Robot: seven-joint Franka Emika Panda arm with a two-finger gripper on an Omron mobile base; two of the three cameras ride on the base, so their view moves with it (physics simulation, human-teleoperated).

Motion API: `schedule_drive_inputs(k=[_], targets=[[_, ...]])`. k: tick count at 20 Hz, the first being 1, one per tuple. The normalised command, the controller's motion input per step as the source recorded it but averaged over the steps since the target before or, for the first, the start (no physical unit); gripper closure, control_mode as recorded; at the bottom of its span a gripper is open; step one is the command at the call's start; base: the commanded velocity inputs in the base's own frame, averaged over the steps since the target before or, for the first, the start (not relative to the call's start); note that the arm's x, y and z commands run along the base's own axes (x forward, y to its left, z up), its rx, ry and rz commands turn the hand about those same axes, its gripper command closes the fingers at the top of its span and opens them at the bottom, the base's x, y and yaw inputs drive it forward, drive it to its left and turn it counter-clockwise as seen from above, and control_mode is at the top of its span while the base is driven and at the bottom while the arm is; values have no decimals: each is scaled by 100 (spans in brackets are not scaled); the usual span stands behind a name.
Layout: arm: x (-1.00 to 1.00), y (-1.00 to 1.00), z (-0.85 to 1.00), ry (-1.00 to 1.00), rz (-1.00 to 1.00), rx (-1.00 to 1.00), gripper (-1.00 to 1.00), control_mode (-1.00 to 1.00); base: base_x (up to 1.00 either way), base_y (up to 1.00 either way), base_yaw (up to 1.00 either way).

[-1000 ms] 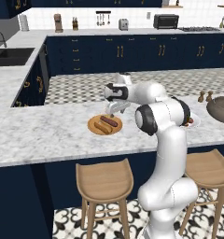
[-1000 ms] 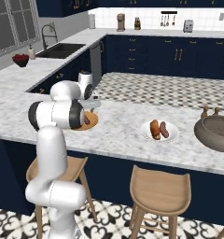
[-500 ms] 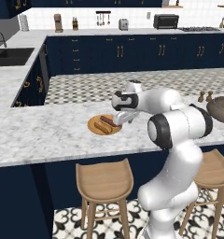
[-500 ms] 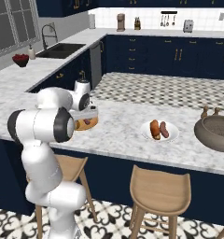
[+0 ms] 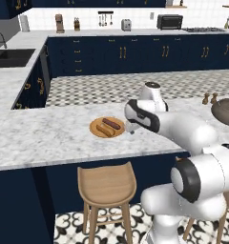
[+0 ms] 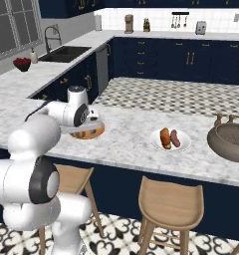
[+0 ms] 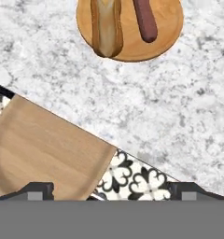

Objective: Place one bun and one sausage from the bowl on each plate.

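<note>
**Claw pulled back from the wooden plate, both plates loaded**

You can compare with a second ago: the arm stood over the wooden plate (image 5: 107, 127) then, and it has since swung off to the plate's right and toward the near edge of the table (image 5: 45, 136). The claw (image 7: 112, 189) now looks down past that edge, with a wooden stool (image 7: 44, 149) seat under it. Its fingers stand wide apart at the two bottom corners of the hand view, nothing between them.

On the wooden plate lie one bun (image 7: 106, 25) and one sausage (image 7: 145, 21), side by side, not touching. The white plate (image 6: 170, 141), well apart further along the table, also carries a bun (image 6: 165, 137) and a sausage (image 6: 176, 138). The bowl (image 6: 230, 142) sits beyond it, near the far end; what remains in it cannot be made out.

Judgement: the last piece is released and the task reads as finished. You only need to clear the arm without brushing the plate.
</note>
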Motion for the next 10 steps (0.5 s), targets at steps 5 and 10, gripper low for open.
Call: schedule_drive_inputs(k=[5,10], targets=[[-33,-42,100,-11,-10,-9,-100,-100,0,0,0],[-68,-40,72,0,-14,-1,-100,-100,0,0,0]])
